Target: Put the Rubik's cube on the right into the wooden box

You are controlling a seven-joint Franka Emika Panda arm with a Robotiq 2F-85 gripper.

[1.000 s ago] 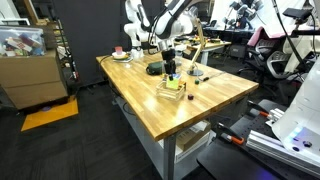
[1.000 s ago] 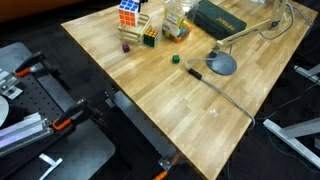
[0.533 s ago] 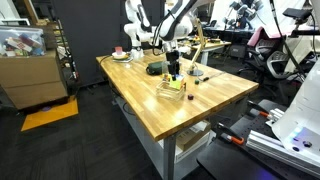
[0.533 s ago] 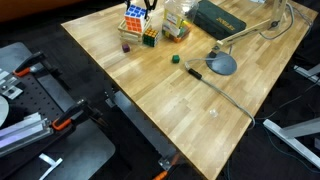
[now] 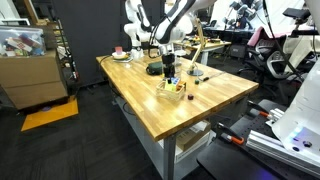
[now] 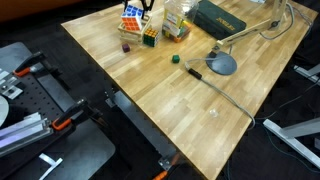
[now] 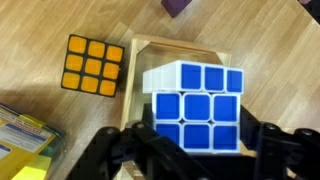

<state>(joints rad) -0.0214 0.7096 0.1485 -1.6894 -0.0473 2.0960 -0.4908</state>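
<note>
Grey round lamp base (image 6: pixel 222 65) on wooden table (image 6: pixel 190 115); small green block (image 6: pixel 174 59) near; dark green case (image 6: pixel 222 17) farther back.

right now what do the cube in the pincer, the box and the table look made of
cube: likely smooth plastic, white body with blue squares, slightly shiny. box: pale bare-looking wood, thin rim showing grain. table: wood strips joined like butcher block, warm tone, probably sealed; faint sheen.

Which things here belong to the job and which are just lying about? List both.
Job: claw, shut on the blue-and-white Rubik's cube; wooden box beneath it.
Lying about: small orange cube beside the box; purple object; yellow-and-blue packet; small green object.
</note>
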